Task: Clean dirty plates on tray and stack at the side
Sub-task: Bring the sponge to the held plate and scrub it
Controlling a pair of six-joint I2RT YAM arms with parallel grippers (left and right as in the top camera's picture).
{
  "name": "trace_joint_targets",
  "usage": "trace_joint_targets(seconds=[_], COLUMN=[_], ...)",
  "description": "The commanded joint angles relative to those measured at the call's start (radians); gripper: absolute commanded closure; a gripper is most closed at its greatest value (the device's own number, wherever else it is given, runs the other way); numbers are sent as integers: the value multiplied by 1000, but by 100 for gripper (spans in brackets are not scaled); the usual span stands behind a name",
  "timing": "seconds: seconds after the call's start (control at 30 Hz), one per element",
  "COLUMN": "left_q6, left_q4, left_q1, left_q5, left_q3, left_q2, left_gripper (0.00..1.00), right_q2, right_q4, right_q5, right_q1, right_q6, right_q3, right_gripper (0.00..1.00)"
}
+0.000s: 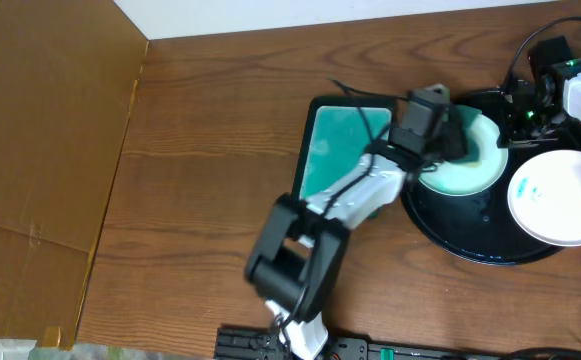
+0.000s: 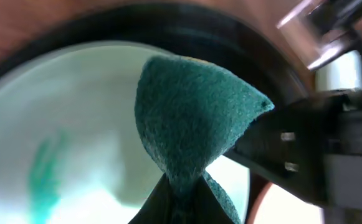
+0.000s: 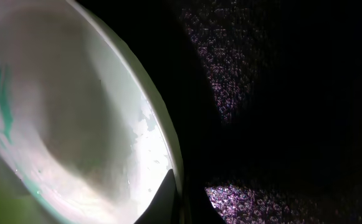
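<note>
Table [image 1: 200,150]: wood, visible grain, low sheen.
Tray [image 1: 470,245]: black, glossy.
Aqua plate [image 1: 480,160]: smooth, soft sheen.
White plate [image 1: 560,195]: smooth, glossy.
Pad [image 2: 187,118]: teal, fibrous, rough, matt.
Board [image 1: 40,150]: brown cardboard, matt.

Teal sponge [image 2: 187,118], and rectangular teal tray [image 1: 335,148] on wooden table [image 1: 200,130].

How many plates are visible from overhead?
2: an aqua plate on the tray's left side, partly under the left gripper, and a white plate on its right side. Another may be hidden beneath the arms.
</note>
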Motion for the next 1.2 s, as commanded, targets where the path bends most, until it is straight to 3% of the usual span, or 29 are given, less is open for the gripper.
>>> trace_joint_targets(seconds=[0.0, 0.27, 0.53, 0.67, 0.83, 1.0, 1.17], left_q6=[-49, -33, 156, 155, 105, -9, -47], left_q4=[21, -118, -176, -190, -166, -124, -55], left_q1=[-21, -6, 45, 51, 51, 41, 18], left_q5=[-145, -452, -570, -526, -290, -91, -80], left_q3=[-11, -11, -5, 3, 3, 3, 3], left_q2=[56, 99, 54, -27, -126, -92, -3], left_gripper=[93, 93, 93, 93, 93, 93, 93], right_q2=[19, 19, 19, 19, 19, 19, 19], right_q4=[-8, -10, -19, -37, -39, -37, -37], right_q5=[58, 58, 59, 59, 61, 62, 62], right_q1=[12, 12, 11, 12, 12, 12, 11], right_q6=[-23, -23, -23, -24, -31, -31, -31], right_q3=[1, 1, 1, 1, 1, 1, 1], right_gripper=[99, 99, 99, 99, 99, 99, 99])
